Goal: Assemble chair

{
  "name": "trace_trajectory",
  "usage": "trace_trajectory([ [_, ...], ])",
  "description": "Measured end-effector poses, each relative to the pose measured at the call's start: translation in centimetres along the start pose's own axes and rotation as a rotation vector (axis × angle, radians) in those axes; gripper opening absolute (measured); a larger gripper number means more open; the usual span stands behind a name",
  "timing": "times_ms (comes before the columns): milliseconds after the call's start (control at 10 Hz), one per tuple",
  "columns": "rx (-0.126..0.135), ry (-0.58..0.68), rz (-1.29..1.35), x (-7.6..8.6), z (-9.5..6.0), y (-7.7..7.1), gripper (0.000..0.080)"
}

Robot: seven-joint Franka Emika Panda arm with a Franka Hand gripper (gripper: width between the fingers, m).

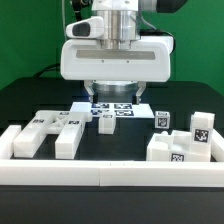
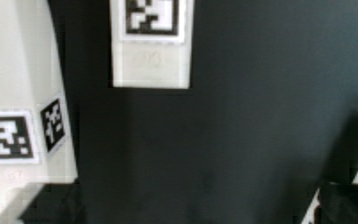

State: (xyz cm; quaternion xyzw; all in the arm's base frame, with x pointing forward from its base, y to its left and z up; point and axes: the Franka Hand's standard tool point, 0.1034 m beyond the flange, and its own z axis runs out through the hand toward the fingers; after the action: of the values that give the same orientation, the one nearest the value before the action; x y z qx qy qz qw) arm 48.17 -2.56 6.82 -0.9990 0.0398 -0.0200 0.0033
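- The claw (image 1: 113, 91) is held above the worktop (image 1: 30, 100), over a bare stretch of it. In the wrist view the claw (image 2: 202, 190) is seen spread. Only bare dark worktop (image 2: 229, 130) lies between its fingers (image 2: 48, 205), so nothing is pinched.
- The chair is found only as loose parts, none of them joined.
- A small white block (image 1: 107, 122) lies just below the claw, on the far side of it from the exterior camera.
- A pronged part (image 1: 50, 132) lies off to the exterior view's left of the claw. A small cube (image 1: 160, 118) and a cluster of blocks (image 1: 185, 148) lie to the exterior view's right of it.
- The small white block (image 2: 153, 45) is judged to be the piece nearest the claw. Its long axis is seen to run across the line joining the two fingers. A closing across its narrow width would therefore be suited, once the claw is brought over it and lowered.
- A second tagged part (image 2: 12, 135) is cut off at the edge of the wrist picture, and which chair piece it is cannot be told.
- In the exterior view the fingertips can be made out beneath the white wrist housing, but the claw's height above the block cannot be judged.
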Motion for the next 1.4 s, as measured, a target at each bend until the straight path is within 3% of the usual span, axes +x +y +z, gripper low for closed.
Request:
trace_trajectory([
  [200,0.022,-0.129,0.001,-0.8,0.1,-0.3,0.0649],
  [400,0.03,-0.274,0.028,-1.4,0.5,0.7,0.0649],
  [600,0.041,-0.37,0.021,-1.5,0.9,0.8,0.0649],
  [900,0.067,-0.617,0.025,-2.4,0.9,0.4,0.0649],
  [1300,0.06,-0.86,0.028,-2.7,1.8,1.3,0.0649],
  [1400,0.058,-0.872,0.028,-2.4,2.1,1.4,0.0649],
])
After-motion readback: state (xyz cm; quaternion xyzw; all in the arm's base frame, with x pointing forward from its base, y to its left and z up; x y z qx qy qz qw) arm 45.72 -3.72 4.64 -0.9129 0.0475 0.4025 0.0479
